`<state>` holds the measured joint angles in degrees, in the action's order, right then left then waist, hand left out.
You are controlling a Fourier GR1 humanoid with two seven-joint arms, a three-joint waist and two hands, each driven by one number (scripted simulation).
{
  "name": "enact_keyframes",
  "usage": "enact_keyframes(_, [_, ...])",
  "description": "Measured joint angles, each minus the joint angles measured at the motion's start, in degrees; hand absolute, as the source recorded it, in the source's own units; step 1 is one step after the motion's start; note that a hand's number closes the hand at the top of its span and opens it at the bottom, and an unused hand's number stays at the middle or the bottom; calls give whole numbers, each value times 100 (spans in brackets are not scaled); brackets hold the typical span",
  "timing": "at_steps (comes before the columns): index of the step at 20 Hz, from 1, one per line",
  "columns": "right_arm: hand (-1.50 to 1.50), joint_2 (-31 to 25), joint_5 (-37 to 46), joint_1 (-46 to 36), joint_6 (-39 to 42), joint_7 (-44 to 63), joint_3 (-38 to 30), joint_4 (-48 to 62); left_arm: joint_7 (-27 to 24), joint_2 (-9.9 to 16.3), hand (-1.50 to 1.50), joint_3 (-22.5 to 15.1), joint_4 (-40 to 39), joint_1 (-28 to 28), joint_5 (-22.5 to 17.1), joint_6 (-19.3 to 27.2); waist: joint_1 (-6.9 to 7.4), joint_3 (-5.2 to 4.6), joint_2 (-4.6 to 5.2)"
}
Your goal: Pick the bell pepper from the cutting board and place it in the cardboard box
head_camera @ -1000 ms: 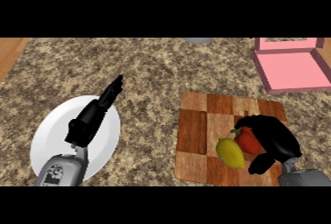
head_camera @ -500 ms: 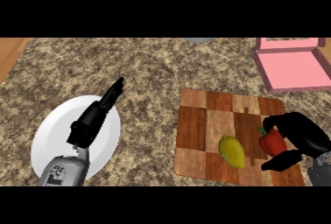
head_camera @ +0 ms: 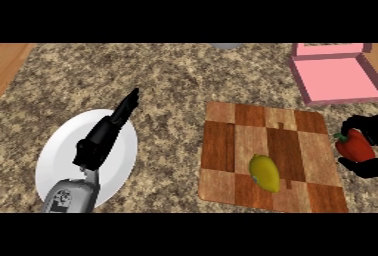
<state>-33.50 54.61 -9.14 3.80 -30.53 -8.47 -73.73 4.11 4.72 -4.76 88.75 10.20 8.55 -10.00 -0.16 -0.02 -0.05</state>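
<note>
Fingers [head_camera: 359, 121] of the right hand [head_camera: 363, 167] curl round the red bell pepper [head_camera: 354, 146], holding it just off the cutting board's [head_camera: 221, 150] right edge. The carry step is under way; next it must travel up and away to the pink cardboard box [head_camera: 332, 82]. A yellow fruit [head_camera: 265, 172] lies on the board, left of the fingers. The left hand [head_camera: 103, 135] rests straight-fingered over a white plate [head_camera: 55, 160] on the table [head_camera: 170, 75].
</note>
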Motion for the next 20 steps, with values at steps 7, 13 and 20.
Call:
enact_keyframes(7, [150, -403, -981, 505, 722, -217, -845, -1371, 25, -39, 0, 29, -76, 38, 40, 29, -65, -3, -16])
enact_keyframes(13, [150, -605, -2284, 738, 1845, 40, -1817, -2549, 69, 8, 0, 77, 48, -63, 18, -1, -97, -5, -30])
enact_keyframes(20, [150, -644, -3338, 435, 2669, 1192, -2707, -3096, 137, -36, 0, 63, 6, 87, 56, -16, -41, -3, -12])
